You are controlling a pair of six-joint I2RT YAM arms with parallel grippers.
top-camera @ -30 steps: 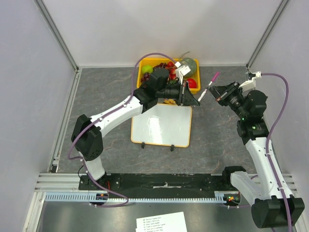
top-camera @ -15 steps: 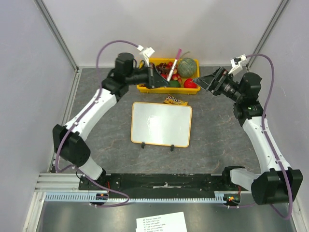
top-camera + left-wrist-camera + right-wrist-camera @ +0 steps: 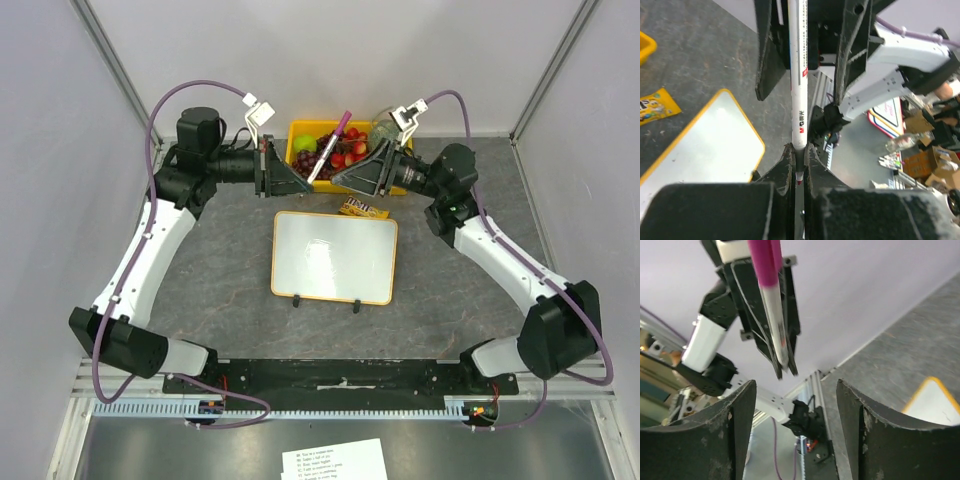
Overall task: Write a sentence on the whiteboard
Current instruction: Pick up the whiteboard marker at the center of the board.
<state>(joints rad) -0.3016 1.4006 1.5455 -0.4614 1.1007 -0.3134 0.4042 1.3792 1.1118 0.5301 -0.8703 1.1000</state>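
Observation:
The whiteboard (image 3: 335,257) lies flat mid-table, its orange-framed face blank; no sentence shows on it. My left gripper (image 3: 306,185) is shut on the lower end of a white marker (image 3: 328,148) with a pink cap, held tilted above the board's far edge. The left wrist view has the marker (image 3: 799,75) rising from my shut left gripper (image 3: 799,150), with the whiteboard (image 3: 700,145) below. My right gripper (image 3: 340,180) faces it, open. In the right wrist view the marker (image 3: 771,305) hangs just beyond the open right gripper (image 3: 796,385), untouched.
A yellow bin (image 3: 297,128) of fruit sits at the back, right behind both grippers. A yellow candy packet (image 3: 362,208) lies between bin and board. A printed paper sheet (image 3: 335,460) rests outside the near rail. Walls close in the sides and back.
The right gripper let go of the marker and opened. The left arm carried the marker back over the bin's front; the right gripper swung left to face it.

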